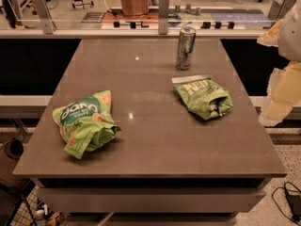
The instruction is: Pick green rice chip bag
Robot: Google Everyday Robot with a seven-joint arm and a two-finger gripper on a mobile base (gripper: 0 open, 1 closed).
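The green rice chip bag [84, 122] is bright light green with a dark green oval logo, white letters and orange chip pictures. It lies crumpled on the left front part of the grey table [150, 145]. My gripper [278, 100] is at the far right edge of the view, beside and beyond the table's right edge. It hangs as a pale white and yellow shape, far from the bag, with nothing seen in it.
A smaller olive-green bag [203, 97] with a silvery top strip lies on the right of the table. A tall metal can [185, 48] stands behind it near the back. A glass railing [141, 18] runs behind the table. A cable [289, 199] lies on the floor at front right.
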